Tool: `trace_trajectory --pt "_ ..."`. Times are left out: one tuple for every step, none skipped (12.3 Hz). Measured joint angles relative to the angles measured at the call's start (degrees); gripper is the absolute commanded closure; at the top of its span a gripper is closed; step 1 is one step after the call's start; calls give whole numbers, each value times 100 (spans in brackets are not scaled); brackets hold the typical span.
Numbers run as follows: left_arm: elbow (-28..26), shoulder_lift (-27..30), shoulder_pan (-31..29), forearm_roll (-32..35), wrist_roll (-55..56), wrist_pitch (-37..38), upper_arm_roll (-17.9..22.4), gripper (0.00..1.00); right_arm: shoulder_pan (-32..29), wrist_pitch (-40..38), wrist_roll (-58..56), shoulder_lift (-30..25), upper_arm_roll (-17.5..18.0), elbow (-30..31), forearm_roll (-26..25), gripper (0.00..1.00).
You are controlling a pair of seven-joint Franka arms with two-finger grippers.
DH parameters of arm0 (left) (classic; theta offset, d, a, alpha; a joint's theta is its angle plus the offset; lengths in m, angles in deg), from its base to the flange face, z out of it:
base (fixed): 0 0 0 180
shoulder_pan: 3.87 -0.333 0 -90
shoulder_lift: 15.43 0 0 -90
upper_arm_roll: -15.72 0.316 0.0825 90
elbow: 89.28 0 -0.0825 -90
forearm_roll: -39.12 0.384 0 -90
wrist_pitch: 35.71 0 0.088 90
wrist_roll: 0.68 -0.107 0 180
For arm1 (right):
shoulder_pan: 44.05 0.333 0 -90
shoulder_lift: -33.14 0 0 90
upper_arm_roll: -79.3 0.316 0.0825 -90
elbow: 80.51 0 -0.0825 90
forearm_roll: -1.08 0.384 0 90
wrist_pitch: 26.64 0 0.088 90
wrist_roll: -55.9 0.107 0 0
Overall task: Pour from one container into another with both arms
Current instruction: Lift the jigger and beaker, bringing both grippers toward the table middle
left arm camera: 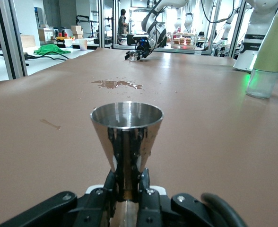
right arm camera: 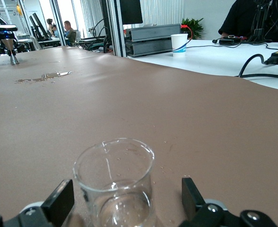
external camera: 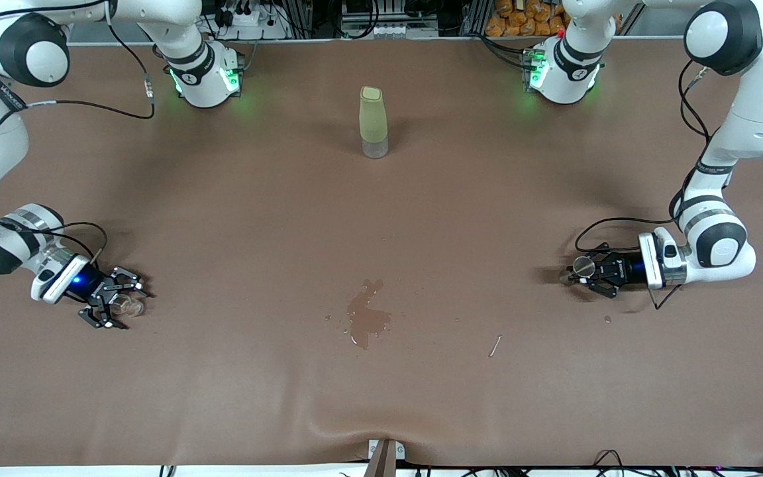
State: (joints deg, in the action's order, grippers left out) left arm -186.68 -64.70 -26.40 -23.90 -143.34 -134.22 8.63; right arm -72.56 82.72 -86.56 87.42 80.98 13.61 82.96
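A: Left claw [external camera: 570, 273]?
B: Low at the left arm's end of the surface [external camera: 381, 199], clamped tight on the narrow waist of the metal jigger [left arm camera: 126, 142]. Standing upright, wide mouth up, foot on the surface or just above it; cannot tell which.

A: Right claw [external camera: 123, 306]?
B: Down at the right arm's end, fingers [right arm camera: 58, 201] spread wide on either side of the glass cup [right arm camera: 114, 182]. Gaps on both sides, nothing gripped. Cup upright on the surface, a few droplets inside.

A: Open room?
B: Plenty. Long bare stretch of brown cover between the two claws. Only a spill [external camera: 368, 318] in the middle, nearer the front camera, plus a small drop [external camera: 607, 319] near the left claw and a thin pale scrap [external camera: 495, 346] nearer the front camera than that. Green bottle [external camera: 373, 122] well apart from both claws, close to the arm bases.

A: Edges?
B: Cover rumpled along the edge nearest the front camera, with a small bracket [external camera: 385, 454] at its middle. White strip past that same edge.

A: Any writing?
B: Lettering on black bands on both arms, too small to read with confidence.
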Motion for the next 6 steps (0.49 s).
trace_trajectory --pt "43 21 0 0 125 11 -9 100 1 0 0 1 1 0 0 45" --pt "82 57 0 0 258 27 -29 100 1 -4 -2 1 1 -1 0 94" --pt "113 105 2 0 401 38 -64 100 1 -14 -5 1 2 -6 0 100" --pt "151 142 5 0 540 39 -105 100 1 -18 -16 1 3 -17 1 100" --pt "194 167 11 0 648 39 -129 100 2 -18 -75 2 3 -34 0 100" --pt "236 178 13 0 748 39 -149 100 2 -20 -148 4 3 -54 0 100"
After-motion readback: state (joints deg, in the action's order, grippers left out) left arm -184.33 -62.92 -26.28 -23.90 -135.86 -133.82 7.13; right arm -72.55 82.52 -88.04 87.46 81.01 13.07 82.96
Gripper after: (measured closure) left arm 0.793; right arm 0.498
